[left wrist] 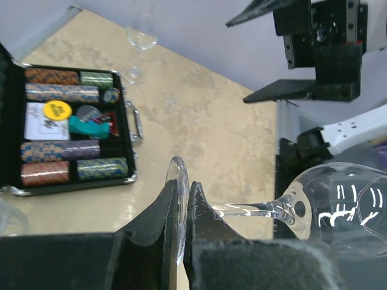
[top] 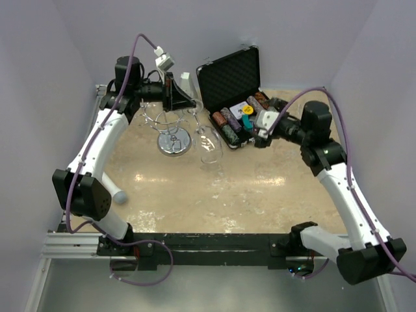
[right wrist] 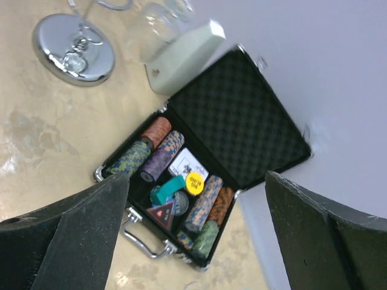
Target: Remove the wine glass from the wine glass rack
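Left gripper [left wrist: 183, 208] pinches the wine glass [left wrist: 338, 208] by its foot, tipped sideways, probably to slide clear of the wine glass rack [top: 174, 139] at its 6 o'clock; right gripper [right wrist: 197, 181] gapes wide, on the move

The top camera looks down from above and behind the arm bases and takes in the whole bench [top: 260, 188]. The left wrist camera sits very near its pincer [left wrist: 184, 187] and the wine glass [left wrist: 338, 211], facing across the bench. The right wrist camera looks down between the fingers of its own pincer [right wrist: 193, 181]. All three views share the open chip case [top: 229, 75]; top and right also share the wine glass rack [top: 174, 144].
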